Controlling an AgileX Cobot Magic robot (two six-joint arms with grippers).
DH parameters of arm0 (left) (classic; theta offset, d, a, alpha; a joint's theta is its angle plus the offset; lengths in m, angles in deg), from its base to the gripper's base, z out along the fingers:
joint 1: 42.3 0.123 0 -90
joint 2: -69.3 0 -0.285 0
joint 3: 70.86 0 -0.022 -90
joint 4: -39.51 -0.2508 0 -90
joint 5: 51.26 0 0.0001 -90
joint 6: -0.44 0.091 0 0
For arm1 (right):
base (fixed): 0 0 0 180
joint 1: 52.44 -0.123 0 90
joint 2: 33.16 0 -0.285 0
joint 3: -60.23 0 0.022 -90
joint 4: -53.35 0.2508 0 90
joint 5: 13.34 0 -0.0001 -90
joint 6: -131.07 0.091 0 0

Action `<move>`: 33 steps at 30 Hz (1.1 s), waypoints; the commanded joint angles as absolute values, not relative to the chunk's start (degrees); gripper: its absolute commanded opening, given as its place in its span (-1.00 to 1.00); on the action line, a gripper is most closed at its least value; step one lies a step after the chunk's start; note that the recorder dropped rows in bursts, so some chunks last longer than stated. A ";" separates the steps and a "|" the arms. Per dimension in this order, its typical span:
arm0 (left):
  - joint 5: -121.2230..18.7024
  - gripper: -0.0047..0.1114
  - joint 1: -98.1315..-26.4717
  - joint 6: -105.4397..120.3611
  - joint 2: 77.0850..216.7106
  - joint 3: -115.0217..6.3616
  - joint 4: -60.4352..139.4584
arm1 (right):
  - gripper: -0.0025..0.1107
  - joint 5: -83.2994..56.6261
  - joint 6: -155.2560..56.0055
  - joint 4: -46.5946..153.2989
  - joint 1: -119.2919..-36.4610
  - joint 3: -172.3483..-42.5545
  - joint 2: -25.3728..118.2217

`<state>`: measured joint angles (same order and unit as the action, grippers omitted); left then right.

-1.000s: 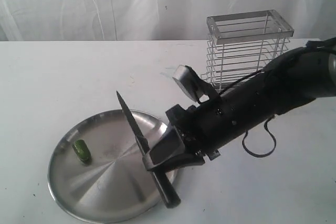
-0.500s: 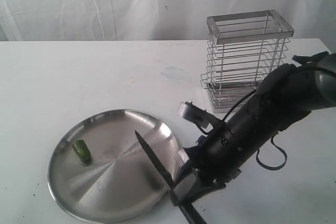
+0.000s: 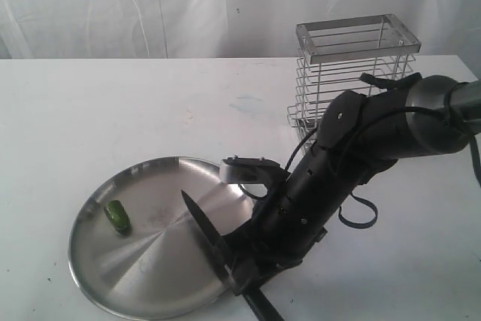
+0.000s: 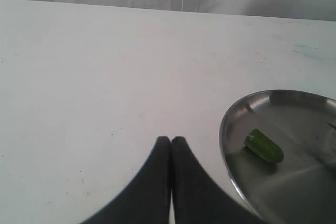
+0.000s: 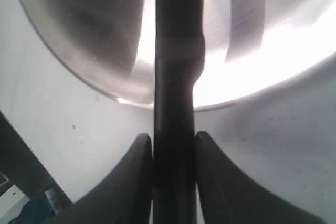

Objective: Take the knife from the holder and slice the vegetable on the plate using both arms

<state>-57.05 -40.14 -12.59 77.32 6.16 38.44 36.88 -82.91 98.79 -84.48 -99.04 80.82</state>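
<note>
One white table [image 3: 113, 110] carries everything. Largest on it is the right arm [image 3: 353, 148], reaching down over the plate's near right edge. Its jaws are clenched on the black handle of the knife [image 3: 203, 234], and the wrist view shows the handle pinched squarely between them. Behind the arm stands the wire holder [image 3: 353, 73], apparently empty, though the arm hides its lower part. The steel plate [image 3: 150, 257] lies at front left, with the blade slanting over its right half, tip toward the far left. The vegetable [image 3: 116, 216], a small green chunk, rests near the plate's left rim, well apart from the blade. The left arm's jaws are pressed shut on nothing, hovering over bare table just beside that rim. To cut well, I would have them open and steady the chunk first, then bring the blade across it and press straight down.
</note>
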 commanded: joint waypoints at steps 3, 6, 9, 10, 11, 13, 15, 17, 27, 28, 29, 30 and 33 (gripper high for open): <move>-56.91 -0.92 -40.40 -12.64 77.09 6.36 38.90 | -0.96 37.26 -78.54 94.74 -85.02 -100.45 80.28; -56.91 -0.92 -40.40 -12.64 77.09 6.36 38.90 | -0.96 38.24 -78.51 94.74 -85.02 -100.45 80.28; -56.91 -0.92 -40.40 -12.64 77.09 6.36 38.90 | -0.96 38.53 -78.51 94.74 -85.02 -100.50 80.28; -56.91 -0.92 -40.40 -12.64 77.09 6.36 38.90 | -0.95 38.53 -78.51 94.74 -85.02 -100.50 80.28; -56.91 -0.92 -40.40 -12.64 77.09 6.36 38.90 | -0.92 38.53 -78.51 94.74 -85.02 -100.60 80.28; -56.91 -0.92 -40.40 -12.64 77.09 6.36 38.90 | -0.84 38.26 -78.63 94.74 -85.02 -100.73 80.28; -56.91 -0.92 -40.40 -12.64 77.09 6.36 38.90 | -0.72 37.76 -78.63 94.74 -85.02 -100.81 80.28; -56.91 -0.92 -40.40 -12.64 77.09 6.36 38.90 | -0.55 37.25 -78.63 94.74 -85.02 -100.81 80.28; -56.91 -0.92 -40.40 -12.64 77.09 6.36 38.90 | -0.29 37.36 -78.63 94.74 -85.02 -100.81 80.28; -56.91 -0.92 -40.40 -12.64 77.09 6.36 38.90 | -0.28 37.46 -78.63 94.74 -85.02 -100.81 80.28; -56.91 -0.92 -40.40 -12.64 77.09 6.36 38.90 | -0.27 37.48 -78.74 94.41 -85.02 -100.95 80.28; -56.91 -0.92 -40.40 -12.64 77.09 6.36 38.90 | -0.27 37.48 -78.74 93.73 -85.02 -101.43 80.28; -56.91 -0.92 -40.40 -12.64 77.09 6.36 38.90 | -0.27 38.40 -78.74 90.87 -85.02 -104.13 79.08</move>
<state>-57.05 -40.14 -12.59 77.32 6.16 38.44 37.76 -78.56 92.40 -84.99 -102.69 80.58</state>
